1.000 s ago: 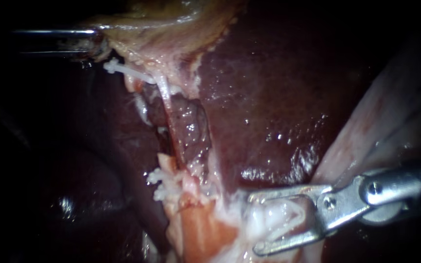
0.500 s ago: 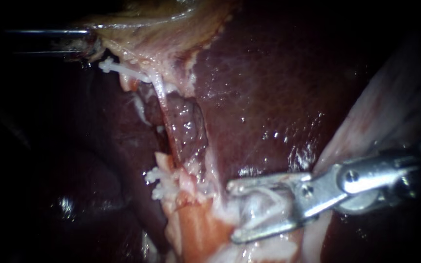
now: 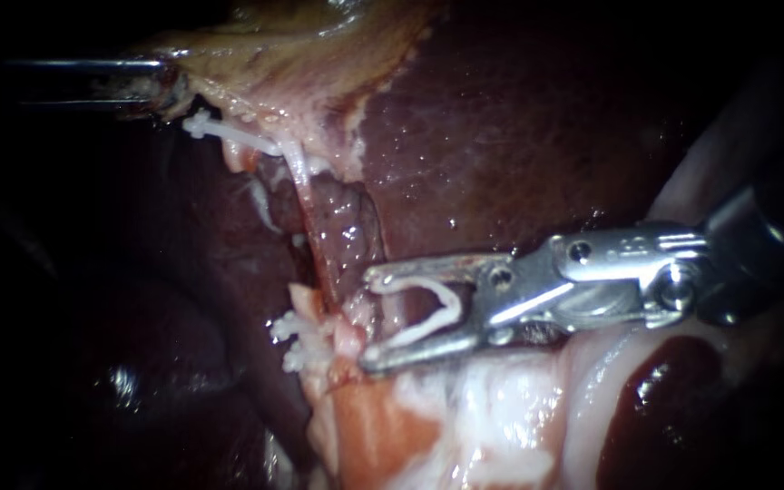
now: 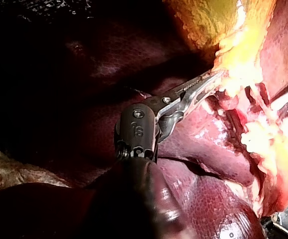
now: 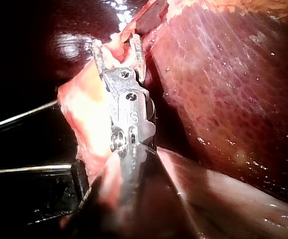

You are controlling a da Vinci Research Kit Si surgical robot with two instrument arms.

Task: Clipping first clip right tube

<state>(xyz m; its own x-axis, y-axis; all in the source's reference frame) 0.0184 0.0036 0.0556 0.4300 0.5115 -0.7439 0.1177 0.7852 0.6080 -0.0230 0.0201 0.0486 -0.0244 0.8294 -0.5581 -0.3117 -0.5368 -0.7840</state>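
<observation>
- Upper left: left instrument, jaws clamped on the gallbladder, holding it taut
- Centre: right tube, pale, probably soft, slick and easily torn; best taken squarely across
- Right: right instrument, jaws wide, carrying a white clip, apparently not yet around that tube

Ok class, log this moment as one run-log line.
left instrument: jaws shut on yellowish gallbladder edge | silver right instrument: jaws holding white curved clip | tips by pale pink tube
</observation>
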